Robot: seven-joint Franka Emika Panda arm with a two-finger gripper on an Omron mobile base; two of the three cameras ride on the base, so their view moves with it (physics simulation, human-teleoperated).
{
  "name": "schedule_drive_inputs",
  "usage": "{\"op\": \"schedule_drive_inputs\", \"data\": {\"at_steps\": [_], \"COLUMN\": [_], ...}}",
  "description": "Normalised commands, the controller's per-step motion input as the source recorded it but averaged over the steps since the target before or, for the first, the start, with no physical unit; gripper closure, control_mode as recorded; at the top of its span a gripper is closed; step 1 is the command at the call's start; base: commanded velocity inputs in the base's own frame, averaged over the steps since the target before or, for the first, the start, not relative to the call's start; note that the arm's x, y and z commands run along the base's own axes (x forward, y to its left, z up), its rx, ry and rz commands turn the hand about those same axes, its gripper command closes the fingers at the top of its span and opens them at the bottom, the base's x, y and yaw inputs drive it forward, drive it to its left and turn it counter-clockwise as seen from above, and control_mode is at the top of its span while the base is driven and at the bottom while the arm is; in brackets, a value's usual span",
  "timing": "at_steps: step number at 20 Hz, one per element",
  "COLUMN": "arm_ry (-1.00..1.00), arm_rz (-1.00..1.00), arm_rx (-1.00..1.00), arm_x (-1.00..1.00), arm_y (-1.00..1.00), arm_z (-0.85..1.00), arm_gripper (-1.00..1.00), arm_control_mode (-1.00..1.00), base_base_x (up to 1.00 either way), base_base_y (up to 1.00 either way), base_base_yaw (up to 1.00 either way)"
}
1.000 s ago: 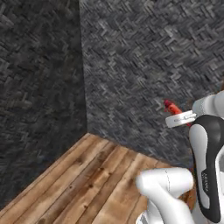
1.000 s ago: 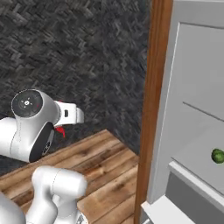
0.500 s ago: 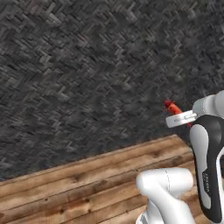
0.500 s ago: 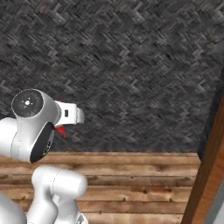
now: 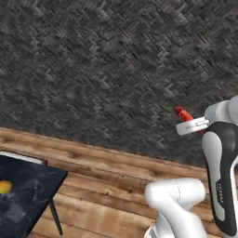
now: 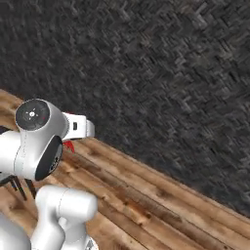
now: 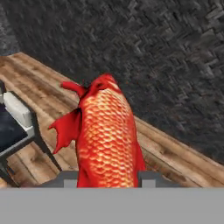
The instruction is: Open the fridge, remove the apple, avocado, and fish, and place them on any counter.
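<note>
Fish (image 7: pixel 105 135), red-orange, scaled, slender; stands nose-outward between the two dark finger tips of the gripper (image 7: pixel 107 177), which is closed on its rear body at a middling width. In the left base view the fish (image 5: pixel 183 114) juts up and away from the wrist; in the right base view just a red fin (image 6: pixel 69 145) peeks below the hand.

Handling, as a judgement: light, small load; body looks rigid and rounded, so it is likely slick under the pads and apt to pivot or slide if the hand swings hard. Best purchase is across the thick middle of the body, flank to flank, not on the fins or the thin tail. The present hold sits low on the body; how much of the tail end lies behind the fingers cannot be told.

Surface: corner of the black marble-veined counter (image 5: pixel 28 195) lies low and well to the left of the gripper in the left base view, well apart from it. A yellow round thing, probably the apple (image 5: pixel 4 187), rests on that counter at the picture's edge. In the hand view a dark framed edge with thin legs (image 7: pixel 19 131) lies below and to the left of the fish.

Room: dark herringbone-tiled wall (image 6: pixel 161 73) ahead of the gripper; wooden plank floor (image 6: pixel 146 195) beneath it.
</note>
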Motion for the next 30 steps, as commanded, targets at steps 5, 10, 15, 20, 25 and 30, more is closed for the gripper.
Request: {"op": "schedule_drive_inputs", "data": {"at_steps": [5, 10, 15, 20, 25, 30], "arm_ry": [0.0, 0.0, 0.0, 0.0, 0.0, 0.0], "arm_rz": [0.0, 0.0, 0.0, 0.0, 0.0, 0.0], "arm_rx": [0.0, 0.0, 0.0, 0.0, 0.0, 0.0], "arm_x": [0.0, 0.0, 0.0, 0.0, 0.0, 0.0], "arm_y": [0.0, 0.0, 0.0, 0.0, 0.0, 0.0], "arm_z": [0.0, 0.0, 0.0, 0.0, 0.0, 0.0], "arm_gripper": [1.0, 1.0, 1.0, 1.0, 1.0, 1.0], "arm_control_mode": [1.0, 1.0, 1.0, 1.0, 1.0, 1.0], "base_base_x": [-0.53, -0.18, 0.58, 0.63, 0.13, 0.19], "base_base_y": [0.41, 0.63, 0.67, 0.16, 0.0, 0.03], "base_base_yaw": [1.0, 0.86, 0.46, 0.27, 0.18, 0.11]}}
